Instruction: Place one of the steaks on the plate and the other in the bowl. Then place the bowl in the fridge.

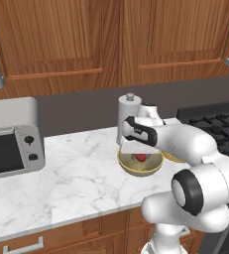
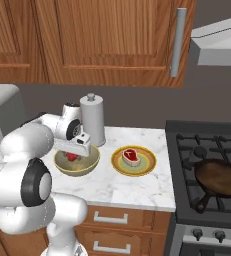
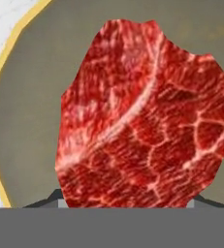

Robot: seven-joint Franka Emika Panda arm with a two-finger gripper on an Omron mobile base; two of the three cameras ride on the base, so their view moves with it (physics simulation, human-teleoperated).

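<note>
The gripper (image 2: 73, 152) hangs low over the bowl (image 1: 140, 164) on the marble counter (image 1: 76, 178), with one steak (image 3: 142, 121) up against its fingertips above the bowl's olive inside; whether the jaws pinch the meat or stand spread beside it, I cannot tell. The other steak (image 2: 131, 156) lies on the plate (image 2: 133, 161) just beside the bowl, between it and the stove (image 2: 212, 175), where a dark frying pan (image 2: 221, 181) sits. A grey canister (image 2: 92, 120) stands behind the bowl.

bowl (image 1: 140, 165) on marble counter (image 1: 76, 178) | steak (image 1: 141, 157) inside bowl | arm above bowl | toaster oven (image 1: 12, 141) left
</note>
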